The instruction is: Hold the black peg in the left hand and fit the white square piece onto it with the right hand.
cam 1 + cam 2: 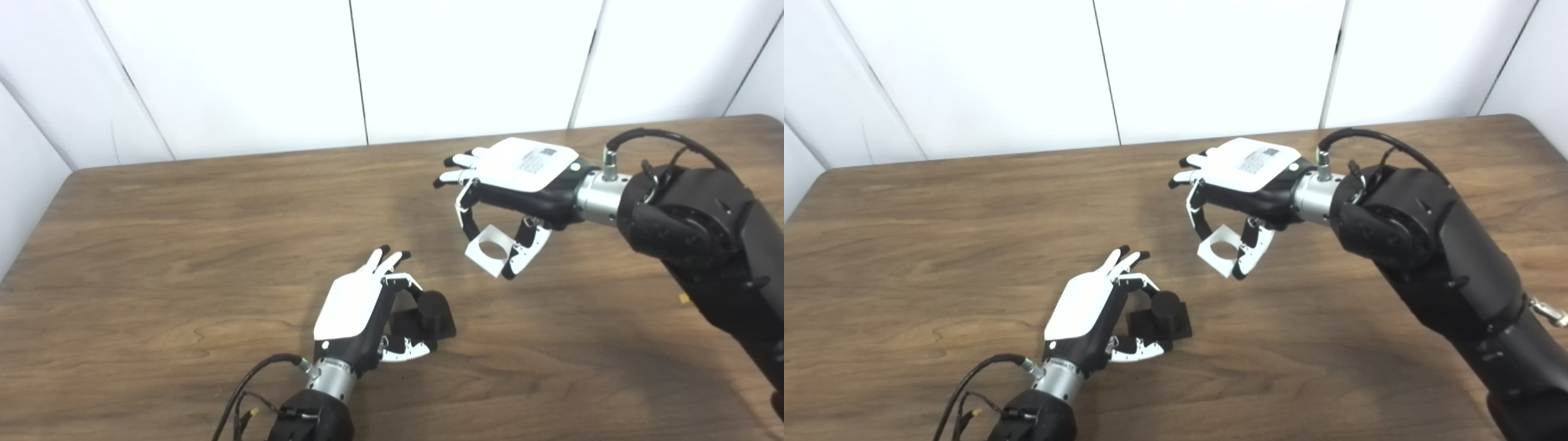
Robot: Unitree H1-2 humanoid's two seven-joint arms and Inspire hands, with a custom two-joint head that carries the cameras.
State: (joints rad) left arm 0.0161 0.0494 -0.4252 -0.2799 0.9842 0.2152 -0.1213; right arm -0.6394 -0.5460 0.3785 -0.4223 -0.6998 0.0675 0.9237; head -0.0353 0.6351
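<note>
While the left hand (361, 312) rests low on the worktop (184, 245) near its front edge, its fingers and thumb curl around the peg (432, 309), a short black cylinder on a flat square base. The base seems to sit on the wood, so the hold looks more like steadying than lifting. The right hand (1240, 184) hangs above the worktop's middle, well apart from the peg and toward the back right of it, pinching the white piece (1220, 250) between thumb and fingertips, its other fingers spread. The piece is a thin square plate with a round hole, tilted, held by its edges so the hole stays clear.

Both parts look like rigid, light plastic, probably smooth, so a loose pinch could let the plate twist. Holding it by opposite edges suits the fit; the peg is best gripped by its base, leaving the cylinder free. The fit likely demands levelling the plate over the cylinder.
</note>
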